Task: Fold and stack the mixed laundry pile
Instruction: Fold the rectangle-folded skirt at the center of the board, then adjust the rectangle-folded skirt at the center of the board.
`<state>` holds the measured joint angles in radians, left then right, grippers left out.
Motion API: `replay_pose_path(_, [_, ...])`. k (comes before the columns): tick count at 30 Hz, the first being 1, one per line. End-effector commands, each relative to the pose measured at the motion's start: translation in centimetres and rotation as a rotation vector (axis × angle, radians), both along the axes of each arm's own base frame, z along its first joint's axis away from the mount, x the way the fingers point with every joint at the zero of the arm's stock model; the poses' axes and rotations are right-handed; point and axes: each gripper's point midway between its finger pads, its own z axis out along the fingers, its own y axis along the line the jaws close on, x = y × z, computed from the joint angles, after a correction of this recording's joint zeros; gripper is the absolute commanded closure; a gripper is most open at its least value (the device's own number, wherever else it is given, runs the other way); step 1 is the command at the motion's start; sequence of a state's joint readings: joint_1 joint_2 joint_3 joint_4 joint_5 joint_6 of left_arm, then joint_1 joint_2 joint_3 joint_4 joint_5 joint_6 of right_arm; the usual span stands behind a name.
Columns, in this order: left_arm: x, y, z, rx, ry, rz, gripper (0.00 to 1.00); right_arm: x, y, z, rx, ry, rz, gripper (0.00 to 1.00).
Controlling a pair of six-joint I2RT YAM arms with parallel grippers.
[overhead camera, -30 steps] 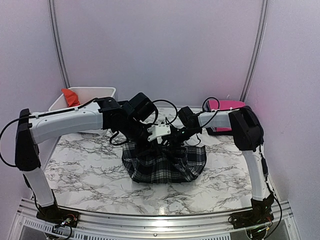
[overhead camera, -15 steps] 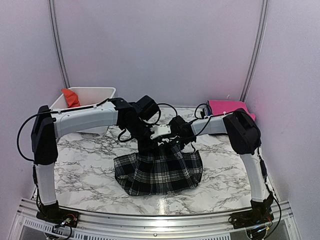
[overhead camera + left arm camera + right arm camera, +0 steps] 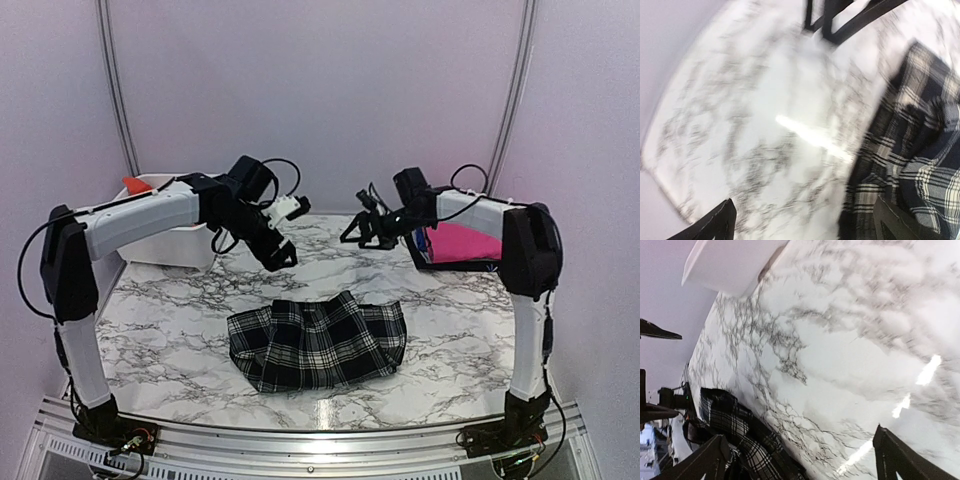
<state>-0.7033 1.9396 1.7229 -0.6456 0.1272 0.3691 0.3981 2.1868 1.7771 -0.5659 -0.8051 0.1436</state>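
Black-and-white plaid cloth shirt (image 3: 318, 342) lay in a rumpled, roughly rectangular heap at the near middle of the white marble-patterned table (image 3: 170, 330), touching neither arm. By the look of it, that was a rough fold at best: edges wavy, top bunched, so it likely wanted squaring up. And the bright orange cloth t-shirt (image 3: 133, 184)? Only a scrap showed, poking from the white plastic bin (image 3: 175, 245) at the far left, apparently not yet dealt with, and nothing was stacked. A folded pink garment (image 3: 465, 242) sat far right. Up above, the left gripper (image 3: 283, 256) hung over the table just beyond the left half of the plaid, jaws spread wide, empty. The right gripper (image 3: 352, 236) hovered just beyond the right half of it, just as wide, gripping nothing either.
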Motion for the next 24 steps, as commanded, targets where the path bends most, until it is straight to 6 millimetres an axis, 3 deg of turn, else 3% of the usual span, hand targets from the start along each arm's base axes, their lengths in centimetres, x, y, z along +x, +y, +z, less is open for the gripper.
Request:
replay_pose_path(1, [1.8,1.8,10.9,-0.226,-0.239,0.185,0.01,3.2,-3.5,11.8,-0.01,-0.321,-0.151,0.01])
replay_pose_path(5, [1.4,5.5,16.8,-0.446,-0.331,0.455,0.01,1.1,-5.2,18.6,0.044,-0.516,-0.191,0.02])
replay_pose_path(7, [0.2,6.2,16.9,-0.502,-0.299,0.483,0.01,-0.5,-5.9,19.7,0.097,-0.515,-0.239,0.01])
replay_pose_path(8, [-1.2,5.4,16.4,-0.526,-0.245,0.414,0.01,-1.5,-6.2,19.6,0.118,-0.503,-0.239,0.02])
replay_pose_path(12, [-6.0,4.1,12.9,-0.605,0.008,0.323,0.01,-6.4,-6.1,16.6,0.184,-0.359,-0.121,0.01])
replay_pose_path(17, [-10.9,3.3,6.4,-0.609,0.233,0.322,0.01,-11.9,-4.3,11.5,0.113,-0.217,-0.014,0.06])
replay_pose_path(21, [-13.0,2.4,2.6,-0.563,0.319,0.336,0.01,-15.4,-2.4,7.8,0.042,-0.154,0.074,0.12])
replay_pose_path(24, [-13.4,1.4,0.5,-0.51,0.327,0.332,0.01,-16.2,-1.9,5.6,-0.001,-0.129,0.098,0.16])
